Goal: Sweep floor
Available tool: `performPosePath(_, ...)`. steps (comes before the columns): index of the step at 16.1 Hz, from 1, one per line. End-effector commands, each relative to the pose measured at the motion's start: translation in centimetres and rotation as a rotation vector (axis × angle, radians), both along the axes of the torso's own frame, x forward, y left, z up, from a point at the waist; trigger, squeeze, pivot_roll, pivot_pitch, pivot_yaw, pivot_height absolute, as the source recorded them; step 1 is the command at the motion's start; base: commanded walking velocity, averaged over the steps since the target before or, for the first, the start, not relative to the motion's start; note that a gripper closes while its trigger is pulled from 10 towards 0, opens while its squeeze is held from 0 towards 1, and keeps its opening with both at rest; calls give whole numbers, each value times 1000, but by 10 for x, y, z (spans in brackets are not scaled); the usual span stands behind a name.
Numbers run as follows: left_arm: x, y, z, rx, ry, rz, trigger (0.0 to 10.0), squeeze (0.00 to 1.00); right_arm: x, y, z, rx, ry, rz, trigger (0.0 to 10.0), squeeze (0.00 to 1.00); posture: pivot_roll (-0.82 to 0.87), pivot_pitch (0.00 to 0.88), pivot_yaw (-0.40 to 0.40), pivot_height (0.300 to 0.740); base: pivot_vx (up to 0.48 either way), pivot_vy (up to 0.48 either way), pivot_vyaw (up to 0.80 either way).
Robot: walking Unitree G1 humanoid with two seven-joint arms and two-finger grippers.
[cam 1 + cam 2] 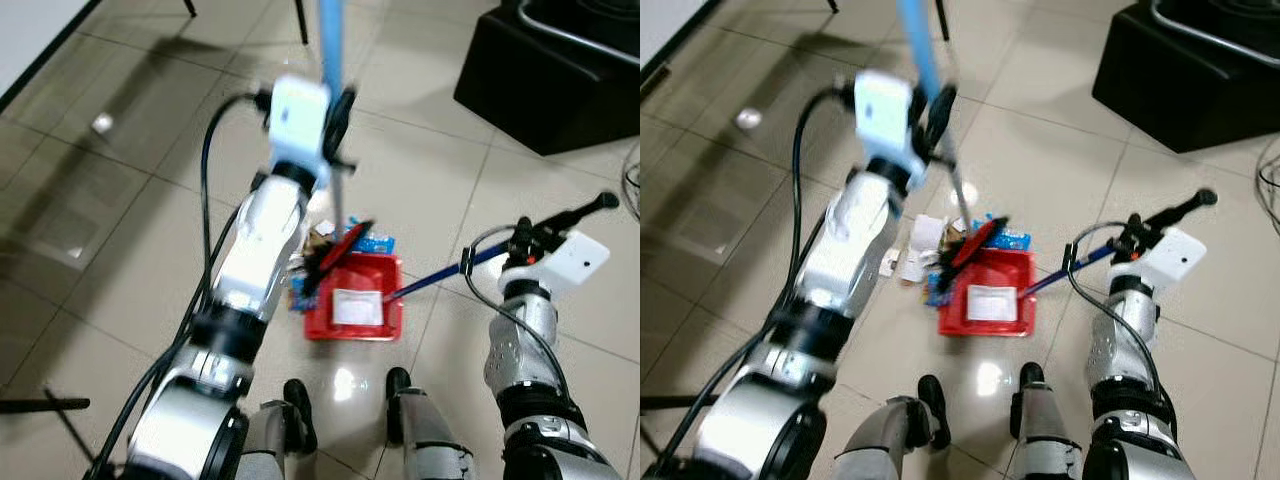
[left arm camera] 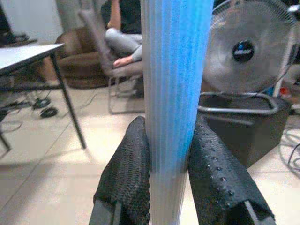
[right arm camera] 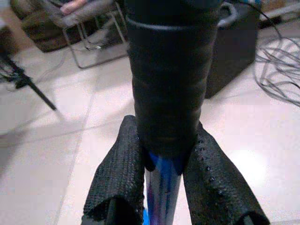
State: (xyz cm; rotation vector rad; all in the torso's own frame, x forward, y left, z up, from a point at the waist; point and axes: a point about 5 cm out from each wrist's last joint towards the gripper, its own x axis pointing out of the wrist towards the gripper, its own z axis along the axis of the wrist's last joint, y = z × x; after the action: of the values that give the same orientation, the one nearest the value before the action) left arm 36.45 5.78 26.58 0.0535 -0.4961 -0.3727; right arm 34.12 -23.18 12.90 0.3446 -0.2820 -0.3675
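No words or numbers I can read anywhere. The white label in the red dustpan [image 1: 354, 297] is a blur, and the fan [image 2: 247, 52] hub badge is too small to read.

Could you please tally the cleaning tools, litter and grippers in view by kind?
Broom, held by the left gripper: 1
Red dustpan, handle held by the right gripper: 1
Litter pile beside the dustpan: 1
Grippers: 2
Total: 5
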Motion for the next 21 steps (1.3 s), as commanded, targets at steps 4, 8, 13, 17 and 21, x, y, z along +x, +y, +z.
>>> performPosePath(4,-5,0,9,-17,-42,2,10000,0,1,-4,16,31,-75,-20,10000,0,-77,242,96,740,0,0,0)
performPosePath(8,-2,8,20,-60,-71,50,10000,0,-2,-8,19,39,-76,-25,10000,0,-79,222,94,740,0,0,0)
performPosePath(13,7,32,38,-40,-132,223,10000,0,-11,-15,8,31,-37,-54,10000,0,-76,231,91,740,0,0,0)
performPosePath(17,2,50,55,7,-222,295,10000,0,-25,-15,-14,41,35,-77,10000,0,-64,258,103,740,0,0,0)
performPosePath(21,5,48,43,8,-169,283,10000,0,-26,-16,-9,43,24,-85,10000,0,-65,260,112,740,0,0,0)
